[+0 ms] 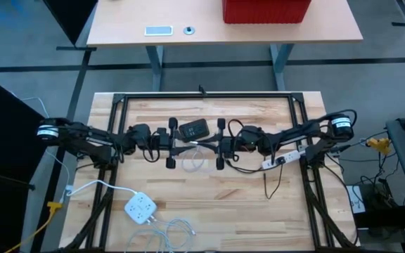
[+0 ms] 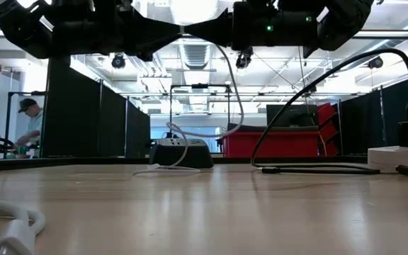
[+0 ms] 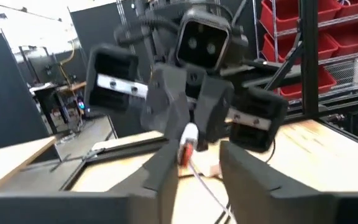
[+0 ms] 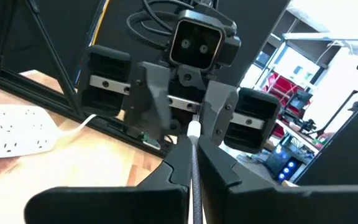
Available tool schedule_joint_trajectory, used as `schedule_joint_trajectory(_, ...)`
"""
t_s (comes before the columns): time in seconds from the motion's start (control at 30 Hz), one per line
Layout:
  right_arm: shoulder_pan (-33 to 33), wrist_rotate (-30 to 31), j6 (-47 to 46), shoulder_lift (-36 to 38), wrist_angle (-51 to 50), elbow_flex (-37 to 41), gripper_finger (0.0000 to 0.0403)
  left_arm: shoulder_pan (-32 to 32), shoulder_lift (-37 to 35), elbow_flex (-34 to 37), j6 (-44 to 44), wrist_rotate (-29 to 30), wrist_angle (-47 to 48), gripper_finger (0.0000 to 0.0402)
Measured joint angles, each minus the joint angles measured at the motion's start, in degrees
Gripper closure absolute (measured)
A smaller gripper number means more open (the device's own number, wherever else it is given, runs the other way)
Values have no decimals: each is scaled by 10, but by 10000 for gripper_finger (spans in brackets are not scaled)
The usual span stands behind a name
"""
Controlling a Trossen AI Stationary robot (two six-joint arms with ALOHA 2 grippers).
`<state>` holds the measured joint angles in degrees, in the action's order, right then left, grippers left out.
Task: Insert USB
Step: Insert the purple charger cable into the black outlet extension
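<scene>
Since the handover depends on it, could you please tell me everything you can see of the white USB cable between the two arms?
The white USB cable is thin and flexible, ending in a small white plug with an orange-looking tip. It hangs in the air at mid-table between the two facing grippers. The right gripper has its jaws shut on it just behind the plug, which points at the left gripper. The rest droops in a loop to the table.

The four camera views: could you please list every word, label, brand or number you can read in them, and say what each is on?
No text is readable in any view.
The black hub on the table shows a pale patch on top, too small to read.
The white power strip shows only sockets, no legible marking.
The red bins behind the table carry no visible label.
</scene>
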<state>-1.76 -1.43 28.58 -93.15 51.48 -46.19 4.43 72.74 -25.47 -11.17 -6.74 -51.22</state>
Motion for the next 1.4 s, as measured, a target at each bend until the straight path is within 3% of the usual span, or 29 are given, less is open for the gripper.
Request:
schedule_joint_trajectory(0.17, -2, 2, 11, 39, -76, 0, 403, 1, -48, 0, 1, 7, 107, 224)
schedule_joint_trajectory(0.3, -7, 21, 37, 71, -192, -19, 403, 1, -92, 0, 39, 128, 246, 196)
schedule_joint_trajectory(0.37, -9, 36, 59, 78, -284, -44, 403, 1, -104, 0, 81, 207, 330, 192)
schedule_joint_trajectory(0.43, -10, 44, 83, 76, -383, -81, 403, 9, -113, 0, 128, 246, 403, 191)
schedule_joint_trajectory(0.63, -24, 87, 141, 30, -585, -187, 403, 55, -98, 0, 214, 254, 525, 211)
schedule_joint_trajectory(0.77, -55, 158, 169, -12, -602, -217, 403, 83, -53, 0, 230, 253, 530, 231)
schedule_joint_trajectory(0.9, -105, 173, 172, -56, -600, -230, 403, 105, 21, 0, 259, 195, 527, 249)
schedule_joint_trajectory(1.0, -137, 178, 171, -94, -592, -242, 403, 105, 85, 1, 264, 187, 504, 261)
schedule_joint_trajectory(1.23, -170, 171, 158, -194, -627, -323, 403, 104, 164, -1, 209, 226, 365, 285)
schedule_joint_trajectory(1.4, -157, 91, 123, -201, -692, -349, 403, 105, 168, 2, 153, 260, 315, 294)
